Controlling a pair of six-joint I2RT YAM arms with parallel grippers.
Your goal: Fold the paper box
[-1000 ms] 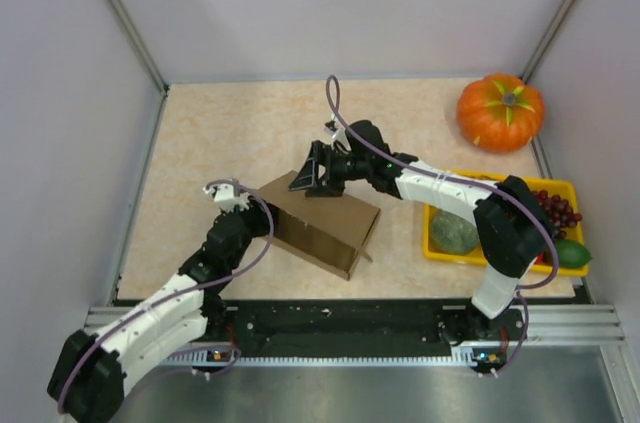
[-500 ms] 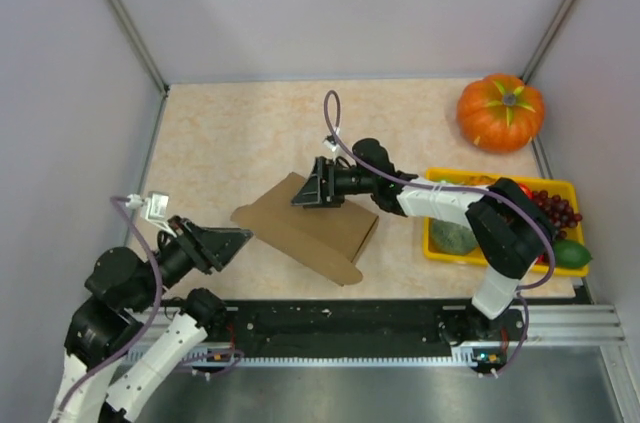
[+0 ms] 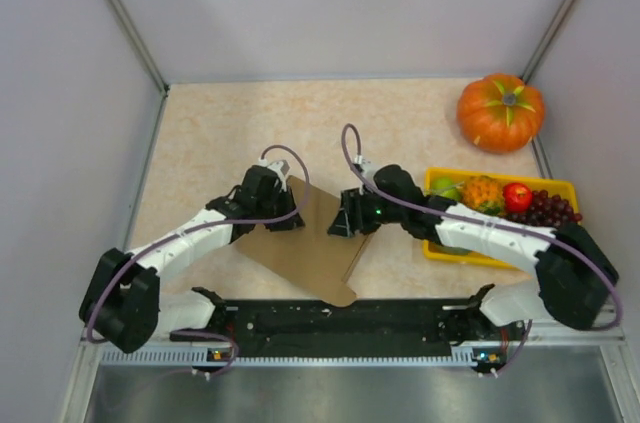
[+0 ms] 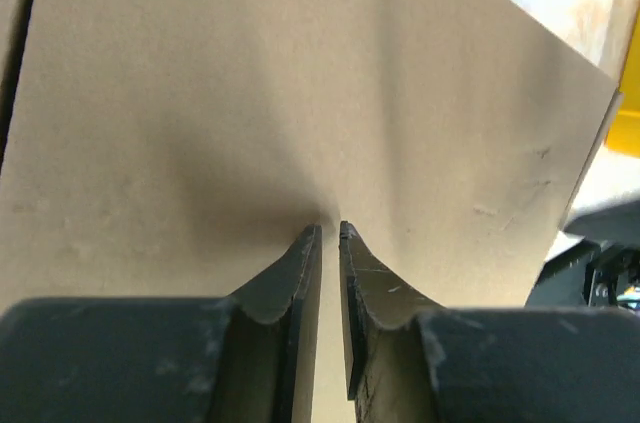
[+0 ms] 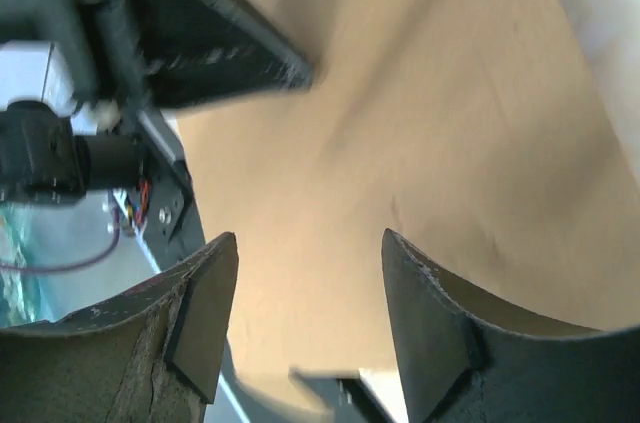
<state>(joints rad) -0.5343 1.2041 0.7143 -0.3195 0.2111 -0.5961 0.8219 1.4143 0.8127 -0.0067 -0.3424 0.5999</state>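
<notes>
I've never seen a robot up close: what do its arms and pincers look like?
The left arm and the right arm are white shells joined by chunky black joints. A thin purplish cable loops along each. A small green light glows on the right arm. The left gripper and the right gripper each end in two dark, tapering, scuffed fingers.

Tabletop (image 3: 210, 133): paper box (image 3: 315, 248) lies at the middle of the near edge. Pumpkin (image 3: 500, 113) at far right corner. Yellow tray (image 3: 555, 183) against right edge.
</notes>
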